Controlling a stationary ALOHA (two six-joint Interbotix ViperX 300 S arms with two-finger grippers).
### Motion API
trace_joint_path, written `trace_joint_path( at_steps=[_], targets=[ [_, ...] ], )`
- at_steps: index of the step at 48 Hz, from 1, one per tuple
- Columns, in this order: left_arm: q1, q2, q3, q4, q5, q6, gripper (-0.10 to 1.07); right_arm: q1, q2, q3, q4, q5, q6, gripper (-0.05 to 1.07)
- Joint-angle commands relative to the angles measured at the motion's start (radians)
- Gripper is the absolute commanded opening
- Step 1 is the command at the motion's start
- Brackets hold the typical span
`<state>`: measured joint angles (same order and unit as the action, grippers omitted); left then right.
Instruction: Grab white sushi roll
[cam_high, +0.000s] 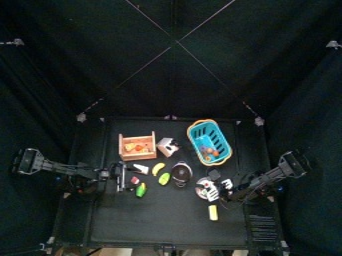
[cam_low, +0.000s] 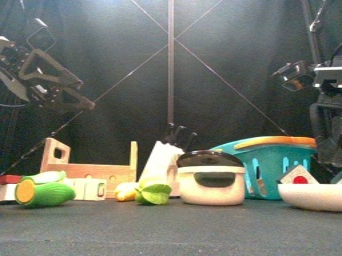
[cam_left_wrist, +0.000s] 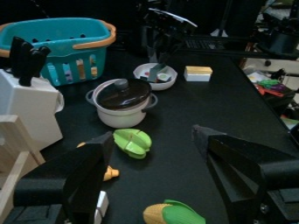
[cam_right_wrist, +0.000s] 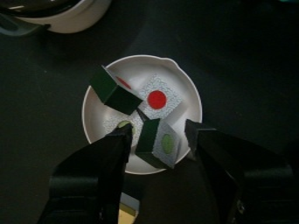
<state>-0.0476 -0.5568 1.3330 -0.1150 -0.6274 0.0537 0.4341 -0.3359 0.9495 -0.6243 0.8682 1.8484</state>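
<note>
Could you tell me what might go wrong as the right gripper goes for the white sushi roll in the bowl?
1. The white sushi roll with a red centre lies close among dark-wrapped pieces in the white bowl; the open right gripper may catch a neighbour instead.
2. The bowl looks light; an off-centre descent could tip or slide it.
3. The white lidded pot sits close by, so the arm might nudge it.

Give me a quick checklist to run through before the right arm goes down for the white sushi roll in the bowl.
1. Right end effector above the white bowl: ok.
2. Jaws open: ok, they stand apart.
3. White sushi roll visible in the bowl, red centre facing up: ok.
4. Jaws straddling the roll: not ok, the gap sits on the green-edged piece beside it.
5. Neighbours clear of the roll: not ok, dark pieces crowd it.
6. Left end effector out of the way: ok, open, across the table over the green vegetables.
</note>
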Motion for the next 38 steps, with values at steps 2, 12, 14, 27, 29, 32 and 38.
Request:
trace_joint_path(
  at_steps=[2,12,14,27,29,32,38],
  targets=[
    [-0.002,0.003,-0.008,0.002,-0.005,0.0,1.03,-0.003,-0.034,-0.021,-0.021,0.002,-0.002,0.86],
    [-0.003,0.002,-0.008,0.002,-0.003,0.002,1.03,0.0,-0.067,-0.031,-0.071,-0.003,-0.003,0.86],
    [-0.003,0.002,-0.008,0.002,-0.005,0.002,1.03,-0.002,-0.075,-0.034,-0.092,-0.009,-0.003,0.86],
    [-0.002,0.002,0.023,-0.048,0.005,0.005,1.03,-0.002,-0.087,-0.075,-0.287,-0.078,-0.018,0.86],
    [0.0,0.002,0.023,-0.058,0.029,0.008,1.03,-0.005,-0.087,-0.078,-0.316,-0.091,-0.02,0.86],
    [0.005,0.002,0.011,-0.061,0.083,0.009,1.03,-0.011,-0.086,-0.078,-0.353,-0.11,-0.017,0.86],
    [0.021,0.002,-0.037,-0.06,0.262,0.008,1.03,-0.025,-0.081,-0.072,-0.377,-0.133,-0.015,0.86]
  ],
)
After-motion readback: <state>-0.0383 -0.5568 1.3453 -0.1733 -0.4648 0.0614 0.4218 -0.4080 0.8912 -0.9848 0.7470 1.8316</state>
